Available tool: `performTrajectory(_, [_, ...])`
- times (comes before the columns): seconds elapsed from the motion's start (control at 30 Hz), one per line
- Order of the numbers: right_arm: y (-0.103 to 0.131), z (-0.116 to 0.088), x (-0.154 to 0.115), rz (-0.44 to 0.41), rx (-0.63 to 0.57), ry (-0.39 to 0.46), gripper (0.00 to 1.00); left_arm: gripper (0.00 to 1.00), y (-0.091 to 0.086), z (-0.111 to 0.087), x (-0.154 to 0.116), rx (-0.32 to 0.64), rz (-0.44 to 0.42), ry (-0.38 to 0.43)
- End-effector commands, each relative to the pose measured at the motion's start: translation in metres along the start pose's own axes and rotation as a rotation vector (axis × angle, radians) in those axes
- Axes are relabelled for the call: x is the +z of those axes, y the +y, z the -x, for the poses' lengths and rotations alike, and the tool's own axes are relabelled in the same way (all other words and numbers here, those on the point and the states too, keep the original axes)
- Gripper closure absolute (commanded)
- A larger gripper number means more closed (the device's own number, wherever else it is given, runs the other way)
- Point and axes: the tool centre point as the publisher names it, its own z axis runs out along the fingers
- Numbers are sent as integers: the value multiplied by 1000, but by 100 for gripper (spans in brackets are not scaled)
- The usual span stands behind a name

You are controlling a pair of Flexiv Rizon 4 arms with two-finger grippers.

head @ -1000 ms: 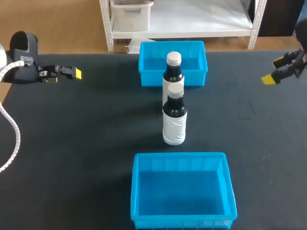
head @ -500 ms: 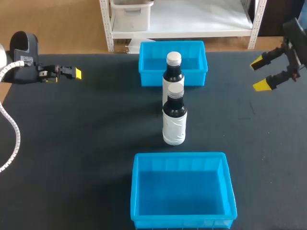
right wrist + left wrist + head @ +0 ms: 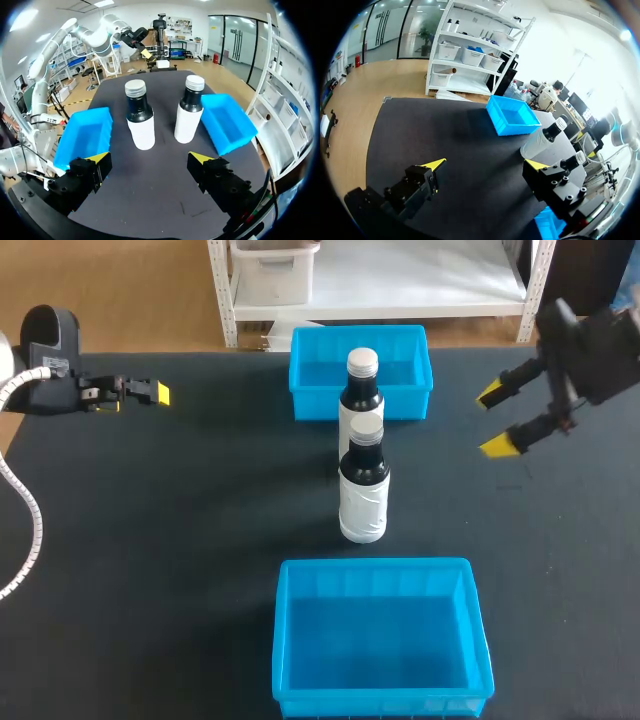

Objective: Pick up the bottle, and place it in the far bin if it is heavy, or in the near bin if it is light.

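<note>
The right gripper (image 3: 494, 420), fingers wide and empty, is the nearer one. The upright, dark, white-labelled near bottle (image 3: 363, 485) stands at its eight o'clock, and the twin far bottle (image 3: 361, 390) at nine.

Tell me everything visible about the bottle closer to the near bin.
The bottle stands upright on the black table, just beyond the near bin. It has a dark glossy body, a white wrap round its lower part and a grey cap. The right wrist view shows a gap to the second bottle. No hand touches it; the open right hand is off to its side.
</note>
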Motion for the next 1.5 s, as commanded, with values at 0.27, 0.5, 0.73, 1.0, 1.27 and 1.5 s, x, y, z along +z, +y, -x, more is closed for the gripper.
performTrajectory(0.27, [2,16,47,-6,-69,-36,0,0,0,0,0,0,0,0])
performTrajectory(0.5, [2,23,58,18,-82,-53,0,0,0,0,0,0,0,0])
performTrajectory(0.73, [10,36,68,32,-74,-82,0,0,0,0,0,0,0,0])
performTrajectory(1.0, [21,50,78,70,-89,-120,0,0,0,0,0,0,0,0])
performTrajectory(1.27, [25,59,93,98,-102,-120,0,0,0,0,0,0,0,0])
performTrajectory(1.5, [26,66,102,101,-102,-118,0,0,0,0,0,0,0,0])
